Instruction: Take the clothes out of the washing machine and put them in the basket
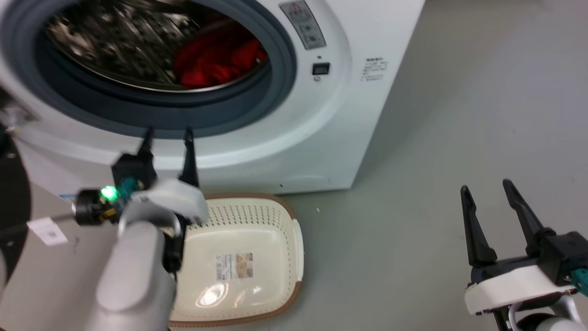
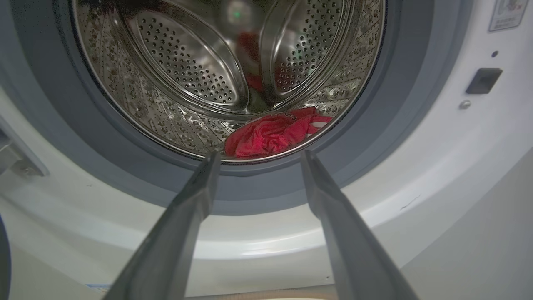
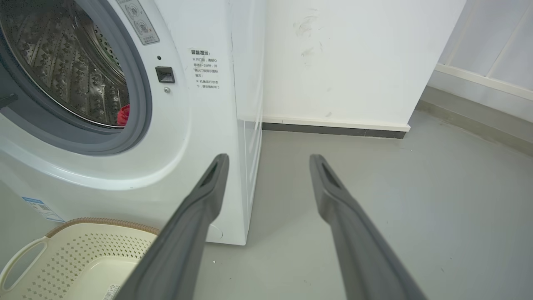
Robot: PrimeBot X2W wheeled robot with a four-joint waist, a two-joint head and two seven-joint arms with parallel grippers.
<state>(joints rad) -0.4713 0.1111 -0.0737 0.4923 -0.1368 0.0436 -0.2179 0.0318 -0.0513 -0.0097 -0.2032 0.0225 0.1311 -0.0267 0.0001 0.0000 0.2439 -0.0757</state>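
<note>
- The clothes (image 2: 275, 135) lay as a crumpled red heap on the bottom of the steel drum (image 2: 183, 71) of the washing machine (image 1: 330, 138). The heap sat just behind the front lip, toward the right of the opening, with a bit of white trim at its right edge. Whether it was one garment or two bundled together could not be told.
- Being soft fabric, the heap would probably be light and limp. It would sag and trail when lifted, and could drag over the grey door seal (image 2: 395, 125). If damp, it would be heavier and cling to the steel.
- The best hold looked to be a deep pinch into a raised fold near the middle of the heap, not a loose edge.
- The left gripper (image 2: 260, 154) hung in front of the opening, outside the drum. Its fingers (image 2: 187, 216) were spread apart, gripping and touching nothing. Their tips pointed at the lower lip of the drum, and the heap showed between them in the left wrist view.
- The right gripper (image 1: 486, 186) stood off to the right above the floor (image 1: 459, 115), well apart from the machine. Its fingers were likewise parted and bare.
- The basket (image 1: 250, 214) sat on the floor just before the washer's base, below the opening, with no garment in it yet.
</note>
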